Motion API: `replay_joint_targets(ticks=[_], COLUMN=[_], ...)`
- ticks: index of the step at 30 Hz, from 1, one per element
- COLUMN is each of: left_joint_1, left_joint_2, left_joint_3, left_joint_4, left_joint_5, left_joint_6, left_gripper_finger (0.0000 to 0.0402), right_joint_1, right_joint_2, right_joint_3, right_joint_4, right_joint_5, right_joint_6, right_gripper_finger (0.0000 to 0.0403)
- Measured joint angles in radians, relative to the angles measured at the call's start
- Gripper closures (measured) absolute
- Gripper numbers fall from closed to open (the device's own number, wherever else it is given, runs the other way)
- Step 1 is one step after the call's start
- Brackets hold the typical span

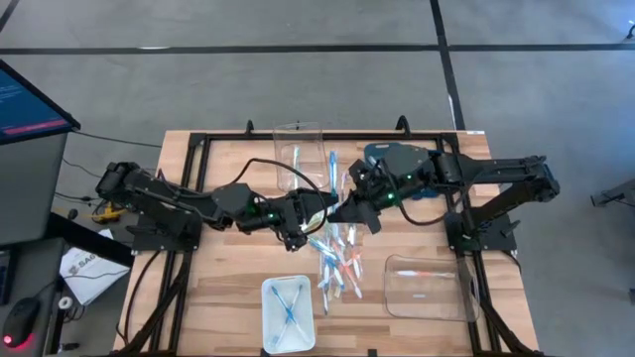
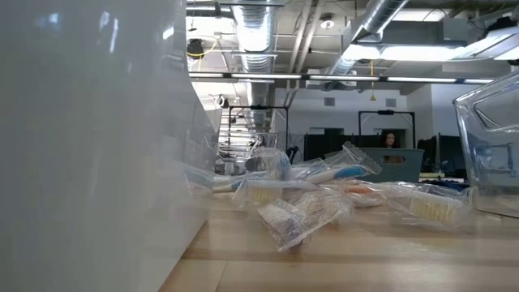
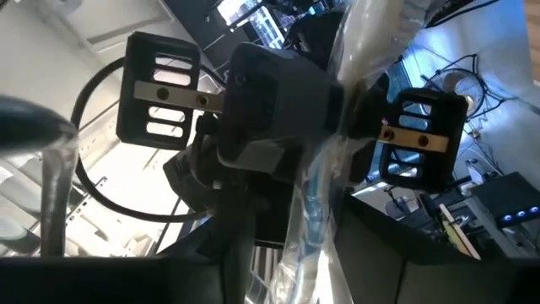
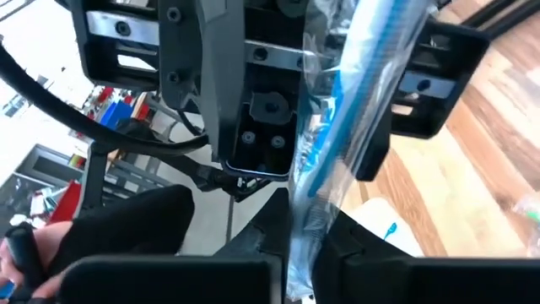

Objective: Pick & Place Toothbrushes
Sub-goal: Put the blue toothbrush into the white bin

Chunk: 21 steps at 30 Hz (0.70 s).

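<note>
Both grippers are meeting above the middle of the table, tip to tip, over a loose pile of wrapped toothbrushes. The right gripper is pinching one blue-handled wrapped brush with its jaws closed on it, and the left gripper is facing it with its jaws around the same wrapper, part open; whether they are pressing it I cannot tell. Two brushes are lying in a white tray at the near edge, and clear bins are sitting at the far edge and near right.
</note>
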Motion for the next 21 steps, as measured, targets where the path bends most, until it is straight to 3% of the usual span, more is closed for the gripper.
replay_joint_targets(ticks=[21], left_joint_1=[0.0], left_joint_2=[0.0], left_joint_3=[0.0], left_joint_4=[0.0], left_joint_5=[-0.052], left_joint_6=[-0.007], left_gripper_finger=[0.0342], right_joint_1=[0.002], right_joint_2=[0.0], right_joint_3=[0.0], right_joint_4=[-0.004], right_joint_5=[-0.102], right_joint_6=[0.123], right_gripper_finger=[0.0394])
